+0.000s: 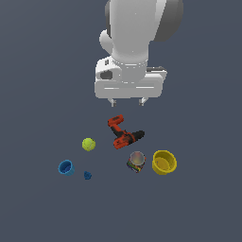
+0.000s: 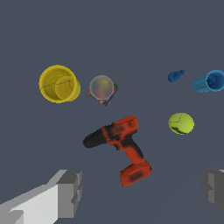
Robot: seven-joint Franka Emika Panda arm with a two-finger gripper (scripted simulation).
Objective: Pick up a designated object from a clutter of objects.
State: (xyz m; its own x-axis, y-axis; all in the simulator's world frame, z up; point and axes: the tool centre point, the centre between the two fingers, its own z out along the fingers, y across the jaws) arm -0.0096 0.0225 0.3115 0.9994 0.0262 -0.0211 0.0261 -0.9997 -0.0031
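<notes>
The multicoloured puzzle cube is seen sitting on the dark floor [image 1: 198, 208], a pale see-through round disc over it; in the wrist view the cube [image 2: 102, 89] is shown from above, the pale round disc covering most of it, with slivers of red, green and purple at its edge. Just beside it, toward the exterior view's right, the yellow bowl [image 1: 164, 162] is placed, open side up, apart from the cube by a narrow gap; the same bowl [image 2: 58, 84] is found beside the cube in the wrist view. Near the cube, farther from the camera in the exterior view, the orange-red and black power drill [image 1: 124, 133] is laid on its side; its black chuck is pointed toward the exterior view's right. Toward the exterior view's left of the drill the yellow-green tennis ball [image 1: 88, 144] is set; well apart from the cube, farther to that side, the blue cup [image 1: 66, 167] is found, with a tiny blue piece [image 1: 88, 175] near it. The gripper [image 1: 127, 101] is held above the clutter, over the floor just behind the drill; its fingers [image 2: 70, 192] are spread wide and nothing is held between them.
</notes>
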